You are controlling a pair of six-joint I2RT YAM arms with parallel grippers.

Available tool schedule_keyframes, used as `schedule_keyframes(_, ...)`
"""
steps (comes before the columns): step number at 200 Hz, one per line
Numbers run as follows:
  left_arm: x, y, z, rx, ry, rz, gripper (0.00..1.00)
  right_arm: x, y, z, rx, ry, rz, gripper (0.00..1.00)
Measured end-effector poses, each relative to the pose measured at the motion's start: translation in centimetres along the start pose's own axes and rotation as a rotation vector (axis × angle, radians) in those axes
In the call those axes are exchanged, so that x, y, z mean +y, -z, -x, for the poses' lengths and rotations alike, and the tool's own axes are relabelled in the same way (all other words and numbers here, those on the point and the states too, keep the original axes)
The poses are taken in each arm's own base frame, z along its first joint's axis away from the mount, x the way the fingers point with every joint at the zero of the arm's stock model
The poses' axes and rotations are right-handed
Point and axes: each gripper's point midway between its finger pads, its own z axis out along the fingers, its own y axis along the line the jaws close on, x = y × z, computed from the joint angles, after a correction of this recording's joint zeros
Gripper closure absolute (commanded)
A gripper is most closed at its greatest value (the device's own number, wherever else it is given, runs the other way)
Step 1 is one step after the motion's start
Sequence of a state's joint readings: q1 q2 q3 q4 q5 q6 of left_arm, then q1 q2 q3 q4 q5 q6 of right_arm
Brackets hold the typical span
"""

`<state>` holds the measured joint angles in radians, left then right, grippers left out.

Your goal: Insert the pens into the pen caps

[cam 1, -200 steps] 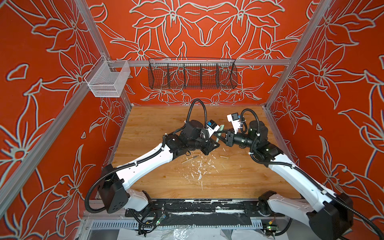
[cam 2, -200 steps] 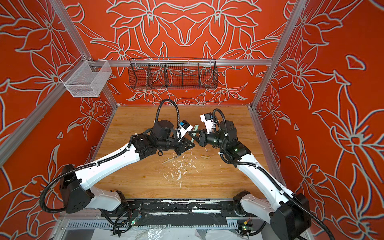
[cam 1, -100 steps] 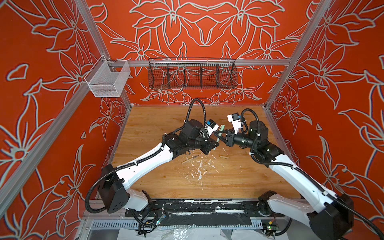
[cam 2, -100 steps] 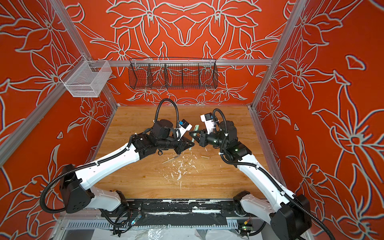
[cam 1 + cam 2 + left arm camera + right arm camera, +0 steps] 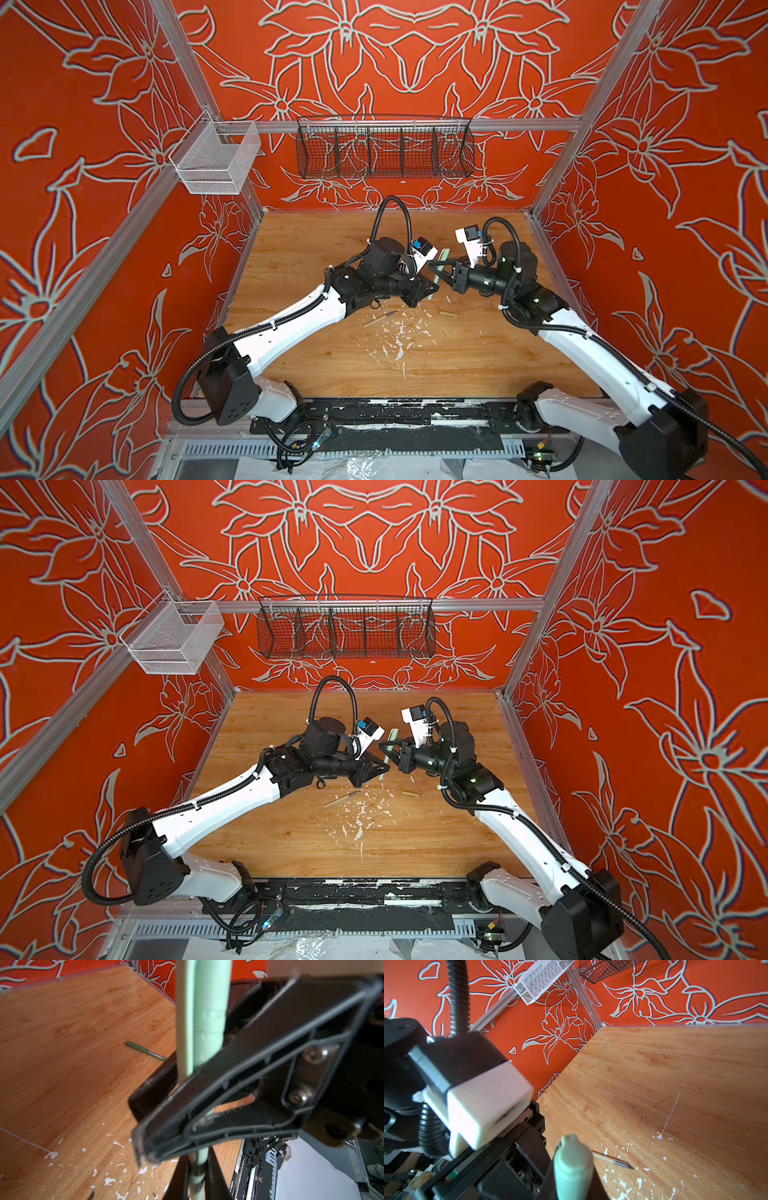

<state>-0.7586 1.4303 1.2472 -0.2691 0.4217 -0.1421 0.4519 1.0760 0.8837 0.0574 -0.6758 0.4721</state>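
Above the middle of the table my two grippers meet tip to tip. My left gripper [image 5: 428, 289] [image 5: 199, 1167] is shut on the pale mint pen [image 5: 201, 1157] [image 5: 431, 293]. My right gripper [image 5: 434, 268] [image 5: 572, 1184] is shut on the pale green pen cap [image 5: 573, 1159] [image 5: 444, 254], which lies in line with the pen. Where pen and cap join is hidden behind a right finger. In both top views a beige pen [image 5: 378, 319] [image 5: 341, 799] and a beige cap [image 5: 449, 312] [image 5: 409, 792] lie on the table. A dark green pen [image 5: 145, 1051] lies flat further off.
White paint flecks [image 5: 399, 332] cover the wooden table [image 5: 316, 257] below the grippers. A black wire basket [image 5: 384, 147] hangs on the back wall and a white mesh basket [image 5: 212, 160] at the left corner. Red patterned walls close in three sides.
The left gripper has closed slightly more on the pen. Both grippers stay tip to tip with the mint pen and cap between them; the right arm looks unmoved.
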Motion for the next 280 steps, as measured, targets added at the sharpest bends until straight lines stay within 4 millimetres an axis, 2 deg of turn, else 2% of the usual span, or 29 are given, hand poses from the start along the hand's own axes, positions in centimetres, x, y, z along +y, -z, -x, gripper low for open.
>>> schedule_keyframes(39, 0.0, -0.41, -0.14, 0.011, 0.012, -0.009, 0.78, 0.53, -0.09, 0.43, -0.017, 0.017, 0.018, 1.0)
schedule_keyframes(71, 0.08, -0.49, -0.23, 0.014, 0.012, -0.008, 0.87, 0.62, -0.11, 0.46, -0.019, 0.019, 0.021, 1.0)
schedule_keyframes(108, 0.17, -0.49, -0.25, 0.014, 0.008, -0.002, 0.85, 0.6, -0.11, 0.43, -0.017, 0.019, 0.02, 1.0)
schedule_keyframes(127, 0.3, -0.48, -0.33, 0.017, 0.009, 0.005, 0.79, 0.57, -0.11, 0.39, -0.016, 0.019, 0.019, 1.0)
schedule_keyframes(208, 0.47, -0.47, -0.43, 0.021, 0.01, 0.013, 0.82, 0.47, -0.11, 0.44, -0.019, 0.02, 0.013, 1.0)
schedule_keyframes(222, 0.47, -0.47, -0.44, 0.021, 0.01, 0.013, 0.84, 0.46, -0.11, 0.44, -0.019, 0.019, 0.013, 1.0)
schedule_keyframes(270, 0.38, -0.4, -0.38, 0.019, -0.003, 0.011, 1.0, 0.43, -0.12, 0.44, -0.02, 0.019, 0.01, 1.0)
schedule_keyframes(280, 0.41, -0.39, -0.37, 0.018, -0.004, 0.013, 1.0, 0.4, -0.13, 0.42, -0.02, 0.018, 0.009, 1.0)
